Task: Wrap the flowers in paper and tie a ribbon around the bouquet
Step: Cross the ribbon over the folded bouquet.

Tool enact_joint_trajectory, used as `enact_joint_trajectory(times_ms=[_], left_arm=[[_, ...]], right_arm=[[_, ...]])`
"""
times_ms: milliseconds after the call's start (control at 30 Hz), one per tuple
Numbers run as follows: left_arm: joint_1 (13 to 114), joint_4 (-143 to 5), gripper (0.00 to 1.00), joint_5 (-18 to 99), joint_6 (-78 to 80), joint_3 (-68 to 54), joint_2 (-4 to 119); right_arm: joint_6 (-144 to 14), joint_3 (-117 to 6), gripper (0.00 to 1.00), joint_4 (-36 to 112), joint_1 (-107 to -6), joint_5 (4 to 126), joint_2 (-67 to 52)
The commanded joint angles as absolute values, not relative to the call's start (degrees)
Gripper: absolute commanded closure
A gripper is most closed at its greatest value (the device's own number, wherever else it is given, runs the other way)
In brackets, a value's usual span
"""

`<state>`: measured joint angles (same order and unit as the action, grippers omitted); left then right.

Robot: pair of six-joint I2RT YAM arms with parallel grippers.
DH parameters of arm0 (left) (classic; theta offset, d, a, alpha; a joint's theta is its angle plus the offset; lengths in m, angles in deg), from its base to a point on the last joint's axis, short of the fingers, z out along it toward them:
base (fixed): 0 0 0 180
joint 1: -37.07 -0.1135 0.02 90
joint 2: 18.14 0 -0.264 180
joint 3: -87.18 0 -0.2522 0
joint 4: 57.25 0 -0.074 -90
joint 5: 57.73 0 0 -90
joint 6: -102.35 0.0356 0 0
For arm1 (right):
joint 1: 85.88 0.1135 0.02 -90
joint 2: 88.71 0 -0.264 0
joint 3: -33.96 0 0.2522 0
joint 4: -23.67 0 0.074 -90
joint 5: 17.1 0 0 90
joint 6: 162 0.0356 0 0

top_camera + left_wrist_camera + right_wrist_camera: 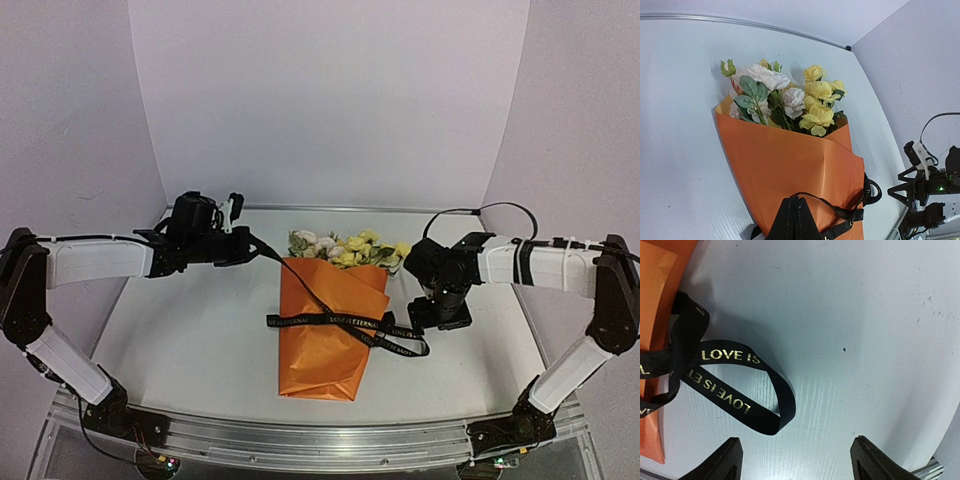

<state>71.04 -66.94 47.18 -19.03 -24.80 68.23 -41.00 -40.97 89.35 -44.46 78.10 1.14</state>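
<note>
at the far left of the table [190,350], the left pincer [256,241] is pinched tight on one end of the ribbon [335,320], and a black strand runs from its tips down and right to the bouquet [322,335]. the right pincer [797,460] hangs with its jaws wide and nothing between them, just right of the bouquet and over a slack loop of lettered ribbon lying on the table. the band crosses the middle of the orange paper [790,165], and the flowers [790,100] stick out of the far end of the cone. whether the crossing is a real knot, i cannot tell

risk, as i judge it: only one end is held. a pull from the left with nothing holding the right could drag the light bouquet sideways, slide the band up toward the blooms, or draw the loose loop out and undo the tie, letting the paper spring open. a grab by the right pincer could catch the paper edge instead of the ribbon
</note>
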Motion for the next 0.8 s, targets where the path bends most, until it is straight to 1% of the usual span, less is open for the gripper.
enact_joint_trajectory(times_ms=[0,233,333,667,767], left_arm=[[69.42,-67.99,1.0,44.4,-18.07,-24.53,64.16],[67.44,-70.59,1.0,40.93,-18.64,-25.69,62.2],[66.46,-72.16,1.0,39.14,-19.33,-26.57,61.38],[64.14,-73.15,1.0,35.92,-20.93,-29.77,58.63],[63.47,-73.82,1.0,34.3,-21.41,-30.38,57.81]], right_arm=[[-38.99,-40.34,0.24,85.39,-44.52,76.88,3.32],[-37.03,-40.16,0.29,83.04,-44.77,76.78,7.66],[-36.25,-39.68,0.33,82.81,-44.87,76.75,8.48],[-33.57,-36.02,0.34,82.1,-45.2,75.86,8.81],[-32.67,-34.92,0.36,81.24,-45.22,75.63,9.05]])
